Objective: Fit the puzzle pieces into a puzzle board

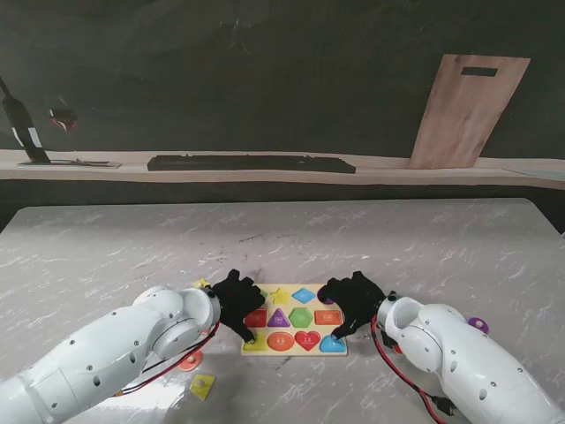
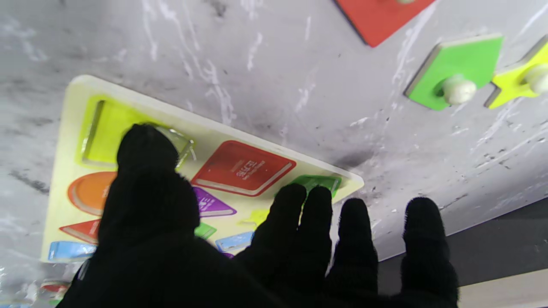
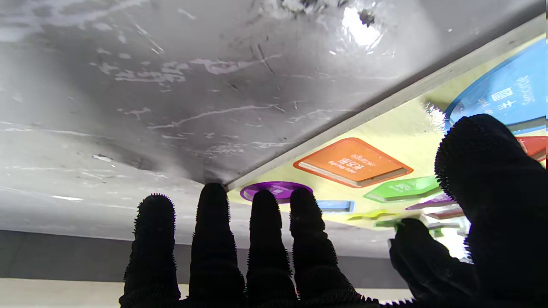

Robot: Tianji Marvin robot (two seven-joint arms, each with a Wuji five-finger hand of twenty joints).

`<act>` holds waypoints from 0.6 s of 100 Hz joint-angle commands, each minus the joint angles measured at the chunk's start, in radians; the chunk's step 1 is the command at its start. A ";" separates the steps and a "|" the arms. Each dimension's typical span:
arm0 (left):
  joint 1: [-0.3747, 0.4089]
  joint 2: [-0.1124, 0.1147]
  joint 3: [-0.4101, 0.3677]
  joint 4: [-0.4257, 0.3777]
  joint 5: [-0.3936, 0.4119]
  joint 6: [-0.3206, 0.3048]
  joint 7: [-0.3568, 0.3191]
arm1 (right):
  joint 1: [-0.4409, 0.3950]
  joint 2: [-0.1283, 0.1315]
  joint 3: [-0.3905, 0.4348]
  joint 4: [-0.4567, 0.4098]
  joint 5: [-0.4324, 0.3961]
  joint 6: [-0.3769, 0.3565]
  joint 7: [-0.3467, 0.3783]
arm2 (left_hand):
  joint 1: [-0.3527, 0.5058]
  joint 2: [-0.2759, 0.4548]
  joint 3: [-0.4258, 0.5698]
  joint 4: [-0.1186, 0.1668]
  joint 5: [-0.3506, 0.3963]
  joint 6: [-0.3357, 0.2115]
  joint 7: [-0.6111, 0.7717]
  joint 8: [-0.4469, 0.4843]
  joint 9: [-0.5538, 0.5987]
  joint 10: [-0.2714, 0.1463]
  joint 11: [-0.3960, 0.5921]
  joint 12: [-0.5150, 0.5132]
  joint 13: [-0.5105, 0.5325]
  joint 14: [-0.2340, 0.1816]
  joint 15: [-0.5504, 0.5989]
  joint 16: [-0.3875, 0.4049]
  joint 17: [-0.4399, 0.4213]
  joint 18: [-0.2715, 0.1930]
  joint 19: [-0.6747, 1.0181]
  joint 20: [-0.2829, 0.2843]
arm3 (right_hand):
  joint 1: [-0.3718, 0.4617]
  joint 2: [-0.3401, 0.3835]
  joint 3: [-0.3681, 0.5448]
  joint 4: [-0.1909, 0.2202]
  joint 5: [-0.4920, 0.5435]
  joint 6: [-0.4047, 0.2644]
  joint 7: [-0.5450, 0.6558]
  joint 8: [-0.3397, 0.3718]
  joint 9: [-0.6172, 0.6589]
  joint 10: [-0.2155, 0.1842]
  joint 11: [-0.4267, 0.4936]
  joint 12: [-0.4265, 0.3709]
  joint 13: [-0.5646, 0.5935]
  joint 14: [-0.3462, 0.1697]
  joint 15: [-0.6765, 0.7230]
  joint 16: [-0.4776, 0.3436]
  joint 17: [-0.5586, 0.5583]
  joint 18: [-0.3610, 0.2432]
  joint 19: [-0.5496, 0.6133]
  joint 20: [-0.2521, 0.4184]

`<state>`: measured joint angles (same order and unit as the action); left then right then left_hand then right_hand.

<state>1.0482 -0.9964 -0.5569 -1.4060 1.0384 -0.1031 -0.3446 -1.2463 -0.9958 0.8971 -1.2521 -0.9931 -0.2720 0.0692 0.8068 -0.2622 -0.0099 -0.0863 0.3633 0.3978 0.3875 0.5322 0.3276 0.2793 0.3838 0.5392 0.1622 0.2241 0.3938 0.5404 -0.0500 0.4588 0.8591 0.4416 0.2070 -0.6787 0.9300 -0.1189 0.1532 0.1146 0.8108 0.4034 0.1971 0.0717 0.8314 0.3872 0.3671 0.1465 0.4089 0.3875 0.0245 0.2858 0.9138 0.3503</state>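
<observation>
1. Puzzle board (image 1: 294, 319) lies flat on the marble table (image 1: 106, 238), between my two black-gloved hands, its coloured recesses empty.
2. My left hand (image 1: 237, 303) rests spread on the board's left end, fingers apart, gripping nothing; my right hand (image 1: 356, 302) does likewise at the right end.
3. The left wrist view shows a green piece (image 2: 460, 68) and a yellow star piece (image 2: 520, 75) loose on the table (both knobbed).
4. The stand view alone catches a yellow piece (image 1: 202, 385) nearer to me.
</observation>
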 commanded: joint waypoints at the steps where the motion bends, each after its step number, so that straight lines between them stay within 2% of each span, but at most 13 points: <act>1: 0.038 0.017 0.014 0.019 0.001 -0.010 -0.028 | -0.021 -0.015 -0.024 0.013 -0.005 -0.010 0.011 | 0.010 0.013 -0.018 0.021 0.179 -0.195 0.438 0.162 0.017 -0.011 -0.002 -0.011 0.004 -0.012 -0.003 -0.007 -0.020 -0.164 -0.004 -0.013 | 0.000 0.011 -0.013 0.000 0.016 -0.163 -0.014 -0.007 0.020 -0.022 -0.009 -0.009 0.018 -0.044 0.045 0.022 -0.017 0.011 0.018 0.000; 33: 0.093 0.018 -0.048 -0.016 0.022 -0.015 -0.038 | -0.022 -0.016 -0.027 0.008 0.000 0.001 0.018 | 0.013 0.018 -0.018 0.021 0.184 -0.196 0.443 0.166 0.033 -0.013 0.001 -0.014 0.014 -0.012 0.001 -0.008 -0.010 -0.164 0.001 -0.009 | 0.005 0.037 -0.043 0.010 0.009 -0.165 -0.016 -0.008 0.017 -0.019 -0.007 -0.009 0.014 -0.043 0.050 0.020 -0.020 0.011 0.023 -0.003; 60: 0.107 0.015 -0.060 -0.019 0.022 -0.008 -0.026 | 0.020 -0.026 -0.080 0.039 0.033 0.047 0.005 | 0.014 0.022 -0.018 0.020 0.182 -0.200 0.440 0.163 0.034 -0.015 0.002 -0.016 0.016 -0.013 0.006 -0.007 -0.006 -0.163 0.003 -0.006 | 0.011 0.047 -0.054 0.016 -0.011 -0.160 -0.022 -0.010 0.008 -0.017 -0.004 -0.008 0.010 -0.042 0.053 0.020 -0.022 0.010 0.027 -0.005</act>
<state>1.1258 -0.9915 -0.6336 -1.4494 1.0656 -0.1081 -0.3536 -1.2137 -1.0027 0.8421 -1.2402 -0.9593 -0.2290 0.0611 0.8068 -0.2533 -0.0095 -0.0863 0.3633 0.4164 0.3879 0.5838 0.3384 0.2883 0.3838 0.5311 0.1631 0.2241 0.3939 0.5400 -0.0502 0.4589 0.8591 0.4415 0.2084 -0.6412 0.8945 -0.1189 0.1533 0.0994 0.8972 0.4431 0.2045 0.0683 0.8285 0.3865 0.3572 0.1510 0.4359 0.4056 0.0227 0.2857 0.9244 0.3503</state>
